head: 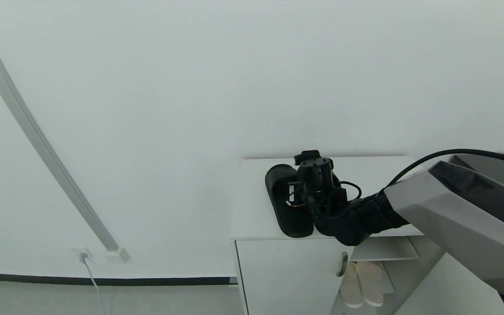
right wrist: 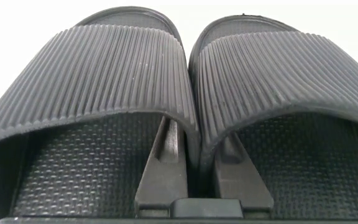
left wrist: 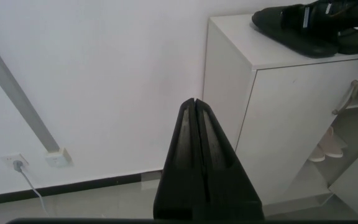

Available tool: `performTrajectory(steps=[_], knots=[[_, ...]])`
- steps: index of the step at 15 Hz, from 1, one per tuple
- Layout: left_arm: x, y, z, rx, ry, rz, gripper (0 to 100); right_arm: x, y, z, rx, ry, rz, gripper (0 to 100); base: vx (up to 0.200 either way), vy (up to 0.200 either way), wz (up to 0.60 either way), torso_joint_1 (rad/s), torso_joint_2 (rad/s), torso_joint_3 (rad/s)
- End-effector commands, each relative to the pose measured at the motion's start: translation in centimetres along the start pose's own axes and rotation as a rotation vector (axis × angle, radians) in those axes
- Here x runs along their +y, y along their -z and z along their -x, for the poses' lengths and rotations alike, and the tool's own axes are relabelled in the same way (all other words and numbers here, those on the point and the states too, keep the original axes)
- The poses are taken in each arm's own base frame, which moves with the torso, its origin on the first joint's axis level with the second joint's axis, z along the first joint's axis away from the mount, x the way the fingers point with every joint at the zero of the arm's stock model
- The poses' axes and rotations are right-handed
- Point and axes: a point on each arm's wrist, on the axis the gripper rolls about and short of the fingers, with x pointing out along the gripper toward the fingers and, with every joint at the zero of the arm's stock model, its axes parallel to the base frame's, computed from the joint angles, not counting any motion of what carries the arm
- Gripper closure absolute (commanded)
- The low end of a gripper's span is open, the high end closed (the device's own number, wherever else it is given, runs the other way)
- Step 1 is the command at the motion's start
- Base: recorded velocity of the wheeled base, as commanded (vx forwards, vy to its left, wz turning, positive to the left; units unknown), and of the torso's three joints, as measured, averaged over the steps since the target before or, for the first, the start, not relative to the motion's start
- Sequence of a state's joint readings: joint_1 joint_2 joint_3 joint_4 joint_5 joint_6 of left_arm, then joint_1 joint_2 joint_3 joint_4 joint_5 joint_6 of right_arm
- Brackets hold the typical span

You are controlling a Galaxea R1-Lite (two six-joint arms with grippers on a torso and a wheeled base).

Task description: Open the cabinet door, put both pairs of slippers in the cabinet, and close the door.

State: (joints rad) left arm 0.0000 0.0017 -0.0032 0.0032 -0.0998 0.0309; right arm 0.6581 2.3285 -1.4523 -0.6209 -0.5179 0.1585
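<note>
Right gripper (right wrist: 197, 134): one finger (right wrist: 166, 165) lies inside each of the two black slippers (right wrist: 185, 93), under the ribbed straps. The adjoining inner side walls of the pair stand between the fingers, and the jaws are closed on these walls.

Right arm (head: 365, 214): it extends over the front edge of the cabinet (head: 256, 218) top from the right. The wrist stands above the pair with the gripper angled down into it.

Black slippers, position: on the cabinet top, in its left half. One end touches the front edge.

Black slippers, orientation: the two lie side by side and parallel. The long axis runs from the front edge toward the back edge, with a slight slant. The open heel ends face the right wrist and the toes point away from it.

Left gripper (left wrist: 194, 106): the jaws are pressed together with nothing between them. It is held nearly level, off the left side of the cabinet.

Cabinet: the left door, with its handle (head: 344, 264), is closed. The right compartment is open. A pair of white slippers (head: 361, 284) lies side by side on its lower shelf.
</note>
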Motion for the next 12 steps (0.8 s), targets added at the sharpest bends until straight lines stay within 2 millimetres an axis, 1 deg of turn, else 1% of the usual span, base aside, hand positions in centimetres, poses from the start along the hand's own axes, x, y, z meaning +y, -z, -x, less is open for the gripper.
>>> performTrajectory(steps=[1, 2, 4, 6, 9, 10, 11, 12], knots=[[0.0, 0.0, 0.0, 0.0, 0.0, 0.0, 100, -0.8, -2.6, 4.5, -0.016, -0.108, -0.007, 100, 0.0, 0.0, 0.0, 0.0, 0.0, 0.0], [0.0, 0.0, 0.0, 0.0, 0.0, 0.0, 100, -1.5, -3.1, 6.3, -0.027, -0.144, 0.012, 100, 0.0, 0.0, 0.0, 0.0, 0.0, 0.0], [0.0, 0.0, 0.0, 0.0, 0.0, -0.001, 100, -3.1, -3.4, 9.6, -0.051, -0.201, 0.037, 100, 0.0, 0.0, 0.0, 0.0, 0.0, 0.0], [0.0, 0.0, 0.0, 0.0, 0.0, -0.001, 100, -4.6, -3.6, 13.3, -0.031, -0.301, 0.047, 100, 0.0, 0.0, 0.0, 0.0, 0.0, 0.0], [0.0, 0.0, 0.0, 0.0, 0.0, -0.001, 100, -6.3, -3.4, 17.7, -0.002, -0.372, 0.063, 100, 0.0, 0.0, 0.0, 0.0, 0.0, 0.0], [0.0, 0.0, 0.0, -0.002, 0.0, -0.002, 100, -6.4, -3.3, 19.0, 0.015, -0.398, 0.071, 100, 0.0, 0.0, 0.0, 0.0, 0.0, 0.0], [0.0, 0.0, 0.0, -0.002, 0.0, -0.003, 100, -6.4, -3.1, 19.9, 0.03, -0.419, 0.068, 100, 0.0, 0.0, 0.0, 0.0, 0.0, 0.0], [0.0, 0.0, 0.0, 0.0, 0.0, -0.001, 100, -6.2, -2.9, 20.1, 0.041, -0.423, 0.071, 100, 0.0, 0.0, 0.0, 0.0, 0.0, 0.0]])
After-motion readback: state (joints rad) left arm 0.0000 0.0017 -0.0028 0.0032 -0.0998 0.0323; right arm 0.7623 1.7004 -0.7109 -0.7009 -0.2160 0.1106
